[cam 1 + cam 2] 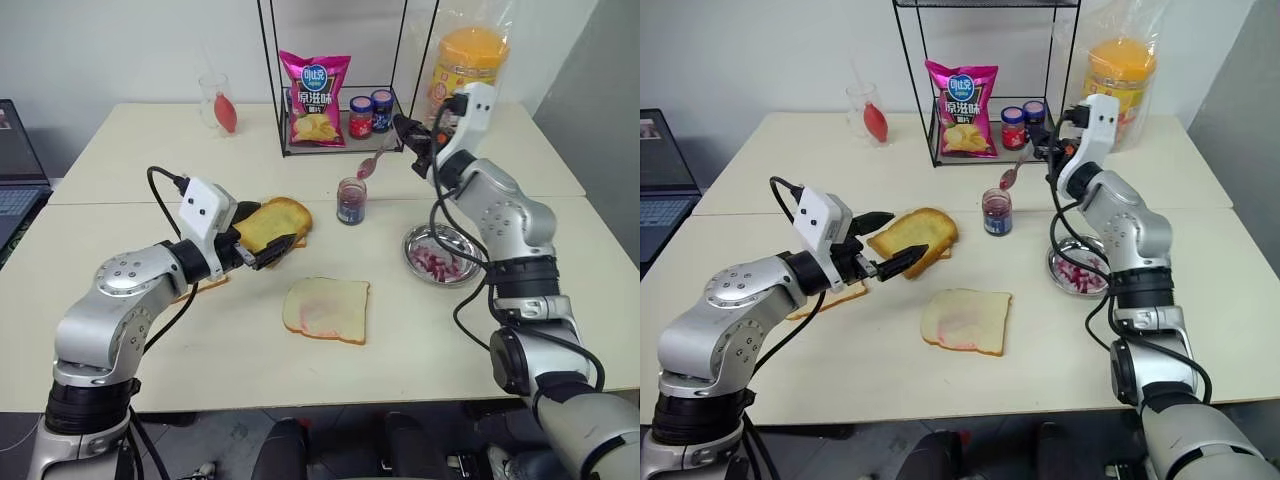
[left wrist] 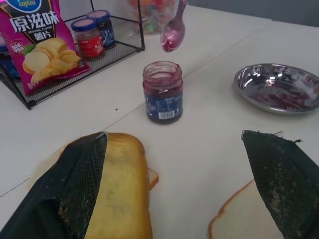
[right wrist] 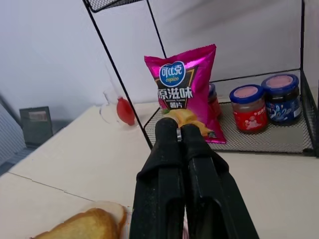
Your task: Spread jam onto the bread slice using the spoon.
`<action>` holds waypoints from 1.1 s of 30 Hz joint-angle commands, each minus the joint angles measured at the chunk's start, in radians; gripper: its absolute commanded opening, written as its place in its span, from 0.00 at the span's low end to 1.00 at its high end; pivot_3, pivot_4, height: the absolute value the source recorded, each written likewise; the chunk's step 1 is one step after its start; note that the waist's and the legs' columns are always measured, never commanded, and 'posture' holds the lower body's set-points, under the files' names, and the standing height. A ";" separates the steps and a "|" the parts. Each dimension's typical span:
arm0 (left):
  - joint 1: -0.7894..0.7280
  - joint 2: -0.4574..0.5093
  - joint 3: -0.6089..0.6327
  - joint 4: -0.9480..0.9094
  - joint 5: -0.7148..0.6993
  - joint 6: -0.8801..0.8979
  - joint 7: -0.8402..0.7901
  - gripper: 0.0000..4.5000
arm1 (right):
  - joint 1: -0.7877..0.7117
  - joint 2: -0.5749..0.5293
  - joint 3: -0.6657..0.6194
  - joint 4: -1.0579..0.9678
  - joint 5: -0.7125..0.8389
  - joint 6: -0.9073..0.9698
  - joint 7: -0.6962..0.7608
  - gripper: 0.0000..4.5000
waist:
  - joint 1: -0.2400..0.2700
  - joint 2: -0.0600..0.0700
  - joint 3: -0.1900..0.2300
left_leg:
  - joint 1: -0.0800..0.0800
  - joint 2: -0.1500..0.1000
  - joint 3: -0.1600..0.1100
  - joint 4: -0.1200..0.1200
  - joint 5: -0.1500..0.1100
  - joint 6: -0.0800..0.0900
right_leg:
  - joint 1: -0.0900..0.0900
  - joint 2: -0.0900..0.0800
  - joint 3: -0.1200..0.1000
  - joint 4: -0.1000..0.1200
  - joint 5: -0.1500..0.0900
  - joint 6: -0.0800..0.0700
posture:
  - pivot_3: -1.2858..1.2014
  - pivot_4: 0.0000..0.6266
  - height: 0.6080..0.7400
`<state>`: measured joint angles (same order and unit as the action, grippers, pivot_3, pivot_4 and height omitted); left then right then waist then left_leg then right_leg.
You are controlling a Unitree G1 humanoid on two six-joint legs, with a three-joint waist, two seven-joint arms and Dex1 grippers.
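Observation:
The bread slice (image 1: 325, 309) lies flat on the table's near middle, with a pink-red smear at its centre. The open jam jar (image 1: 351, 200) stands behind it, its inside coated with dark jam. My right gripper (image 1: 405, 138) is shut on the handle of the spoon (image 1: 371, 166). The spoon's red-tinted bowl hangs tilted down in the air just above and behind the jar. My left gripper (image 1: 910, 233) is open and holds nothing. It points across the table, level, by the toasted slice (image 1: 272, 222), to the left of the bread slice.
A metal bowl (image 1: 443, 255) smeared with red stands right of the jar. A wire rack (image 1: 340, 145) at the back holds a pink chip bag (image 1: 315, 98) and several small lidded jars (image 1: 371, 114). A clear cup (image 1: 218, 102) stands back left, a laptop (image 1: 15, 185) at the far left.

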<state>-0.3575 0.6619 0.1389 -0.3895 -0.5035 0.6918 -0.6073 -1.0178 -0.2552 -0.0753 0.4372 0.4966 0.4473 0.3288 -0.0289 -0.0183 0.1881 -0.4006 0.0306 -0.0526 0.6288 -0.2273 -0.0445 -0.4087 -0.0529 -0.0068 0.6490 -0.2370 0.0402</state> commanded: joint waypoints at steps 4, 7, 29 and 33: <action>-0.019 0.003 0.005 -0.022 0.007 -0.001 0.020 1.00 | -0.071 0.033 0.042 0.137 -0.116 -0.143 0.107 0.01 | -0.003 0.000 0.000 | 0.000 0.000 0.000 0.000 0.000 0.000 | 0.000 0.000 0.000 0.001 0.000 0.000 | 0.52 0.24 1.00; -0.023 0.004 0.003 -0.012 0.011 -0.003 0.020 1.00 | -0.079 0.046 0.049 0.175 -0.151 -0.175 0.128 0.01 | -0.003 0.000 0.000 | 0.000 0.000 0.000 0.000 0.000 0.000 | 0.000 0.000 0.000 0.001 0.000 0.000 | 0.52 0.24 1.00; -0.027 0.005 -0.015 0.028 0.047 -0.031 0.002 1.00 | -0.132 0.086 0.138 0.387 -0.413 -0.380 0.163 0.01 | -0.004 0.000 0.000 | 0.001 0.000 0.000 0.000 0.000 0.000 | 0.000 0.000 0.000 0.002 0.000 0.000 | 0.52 0.24 1.00; -0.024 0.003 -0.017 0.026 0.050 -0.032 0.000 1.00 | -0.132 0.105 0.117 0.394 -0.393 -0.329 0.161 0.01 | -0.004 0.000 0.000 | 0.001 0.000 0.000 0.000 0.000 0.000 | 0.000 0.000 0.000 0.002 0.000 0.000 | 0.52 0.24 1.00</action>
<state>-0.3684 0.6621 0.1176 -0.3459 -0.4613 0.6844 -0.6026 -1.1129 -0.1594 0.0660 0.8477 0.0919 0.1014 0.4951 -0.0325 -0.0180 0.1883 -0.4001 0.0307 -0.0528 0.6291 -0.2272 -0.0447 -0.4090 -0.0528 -0.0065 0.6509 -0.2369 0.0400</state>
